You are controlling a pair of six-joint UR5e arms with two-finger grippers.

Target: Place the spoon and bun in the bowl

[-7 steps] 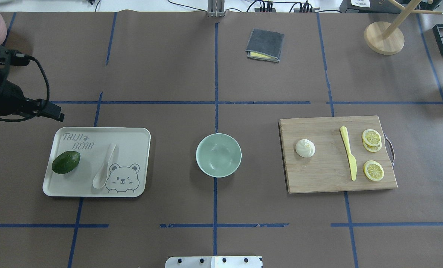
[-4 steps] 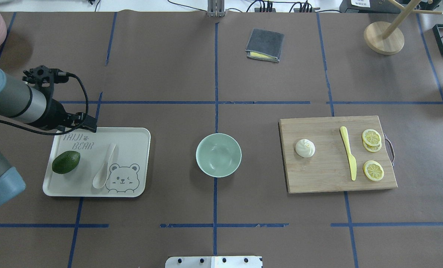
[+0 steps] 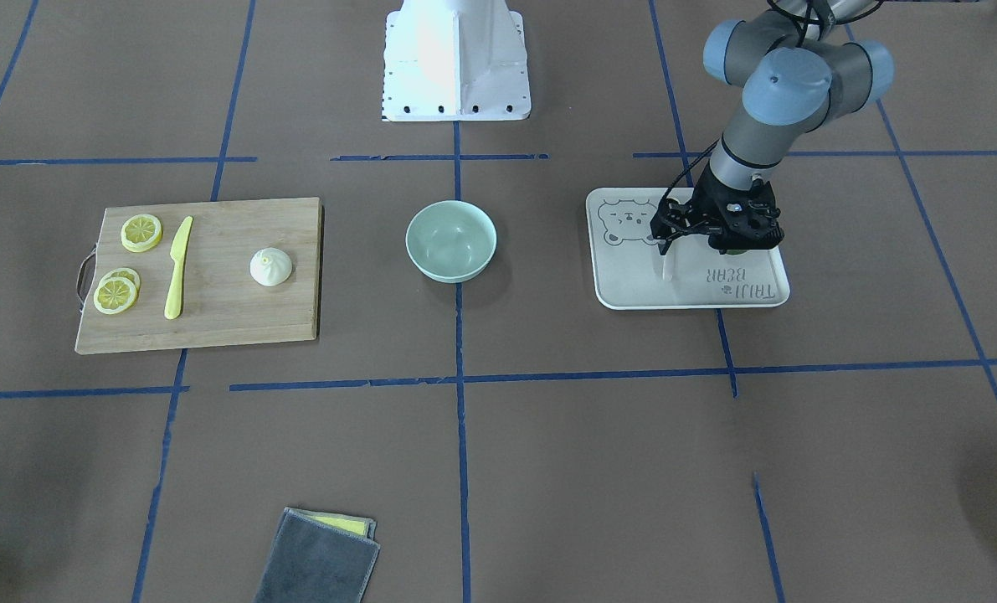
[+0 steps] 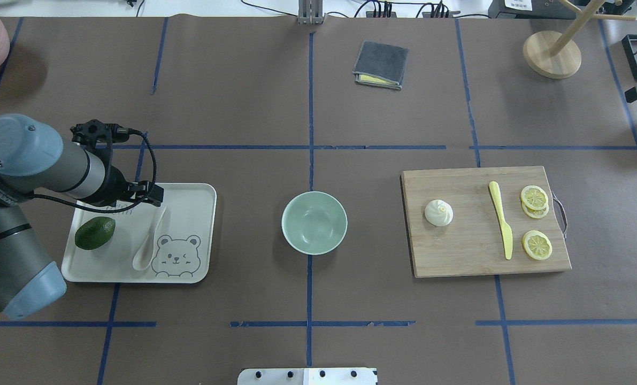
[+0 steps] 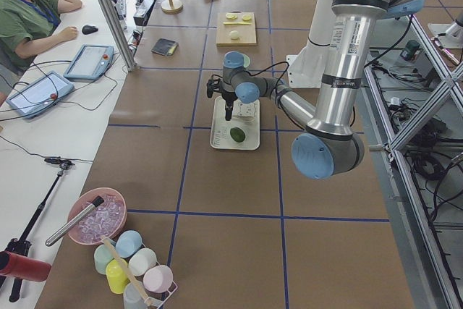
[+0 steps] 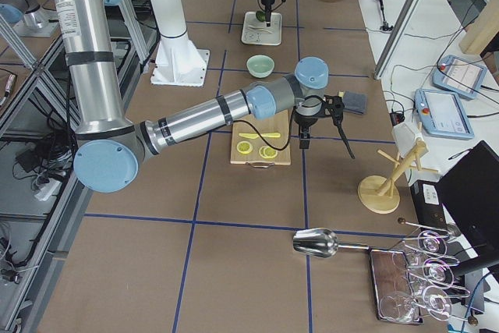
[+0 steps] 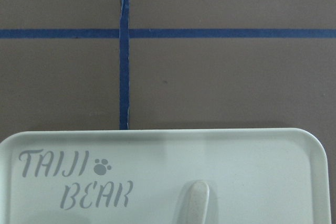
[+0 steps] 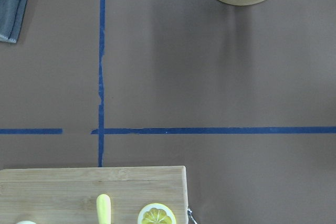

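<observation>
Left gripper (image 4: 155, 194) hovers above the handle of the spoon (image 4: 152, 236) on the tray (image 4: 190, 206), apparently lining up a pinch (jaw spread cannot be told); bowl (image 4: 297, 214) empty, awaiting bun (image 4: 439, 213).

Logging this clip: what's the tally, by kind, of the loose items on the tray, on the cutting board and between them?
Food: 5 (green fruit, bun, 3 lemon slices)
Utensils: 2 (spoon, yellow knife)
Bowls: 1 (mint bowl)
Total: 8
</observation>
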